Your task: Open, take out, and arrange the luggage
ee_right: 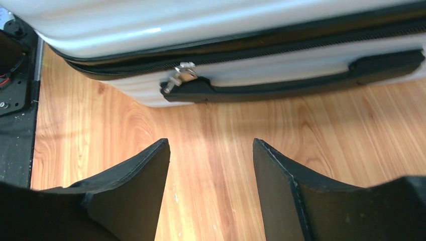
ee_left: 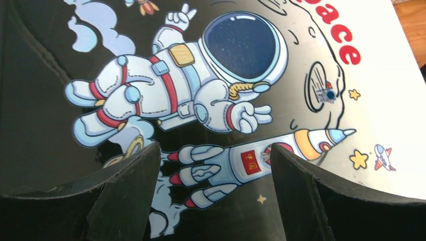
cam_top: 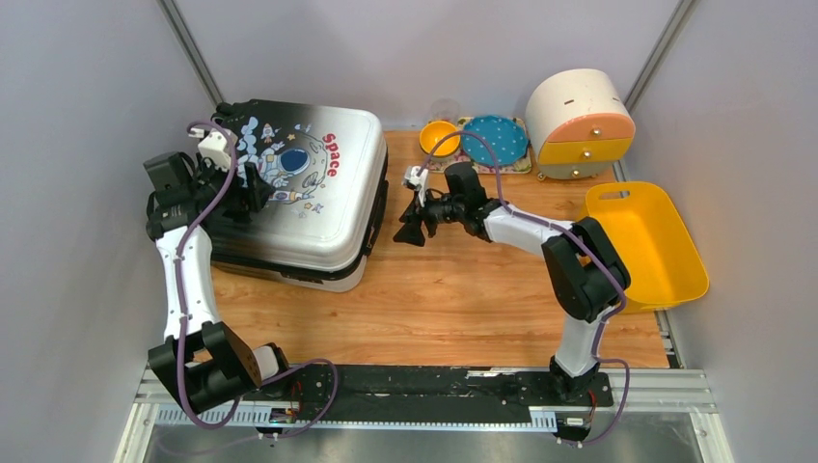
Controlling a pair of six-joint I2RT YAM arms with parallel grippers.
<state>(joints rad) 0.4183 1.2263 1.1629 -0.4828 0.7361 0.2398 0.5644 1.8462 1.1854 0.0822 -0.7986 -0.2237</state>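
1. So, the suitcase [cam_top: 299,183] lies flat at the left rear of the table [cam_top: 463,309], astronaut lid up, shell shut, and the zip looks closed along the side facing the right arm
2. Left gripper [ee_left: 216,150] sits over the printed lid, jaws wide, nothing in them; can't tell if the tips touch the shell
3. Right gripper [ee_right: 211,145] is low over the wood just beside the handle side, jaws partly spread, empty, aimed toward the zip pull [ee_right: 180,75] at one end of the carry handle [ee_right: 301,80]
4. Risk: the pull is small and lies against the handle mount, so the fingers may close on the handle instead or skid off the metal tab
5. Risk: dragging the zip could slide or swing the whole case on the smooth wood if the left arm isn't holding the lid down
6. Risk: pressing the lid too hard could pinch the seam and jam the slider; the glossy shell could also let the tips slip
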